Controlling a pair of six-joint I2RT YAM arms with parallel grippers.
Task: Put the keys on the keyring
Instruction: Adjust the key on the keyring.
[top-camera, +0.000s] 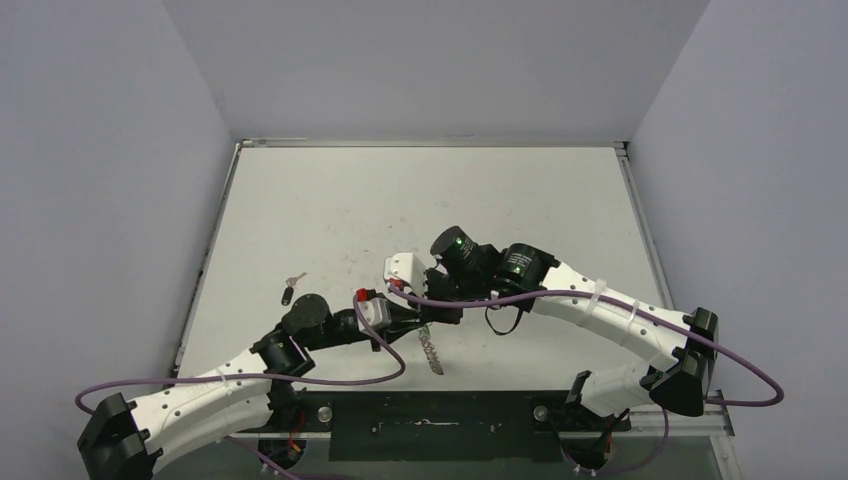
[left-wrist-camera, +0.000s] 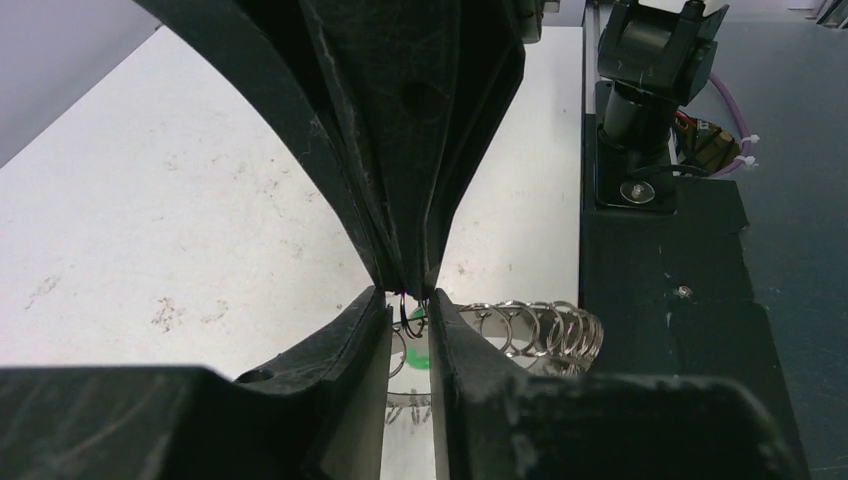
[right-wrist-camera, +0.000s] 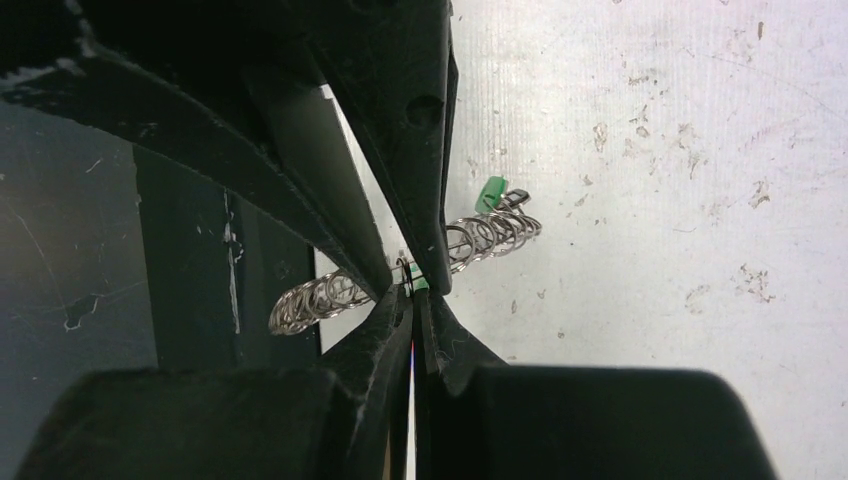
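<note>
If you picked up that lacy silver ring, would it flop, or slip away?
Probably stiff: the keyring holds an even curve where it sticks out either side of the jaws. Likely light for its size, being only thin wire loops. Its shiny metal rim could well slip or twist in a narrow pinch.

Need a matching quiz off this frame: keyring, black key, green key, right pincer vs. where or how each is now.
Things:
1. keyring
2. black key
3. green key
4. right pincer

Place or state:
a. shut
b. loose on the table by the left arm, away from the ring
c. silver coils
d. bright head right beside the ring's coils

Pairs: 1-c, 2-b, 3-d, 4-a
</note>
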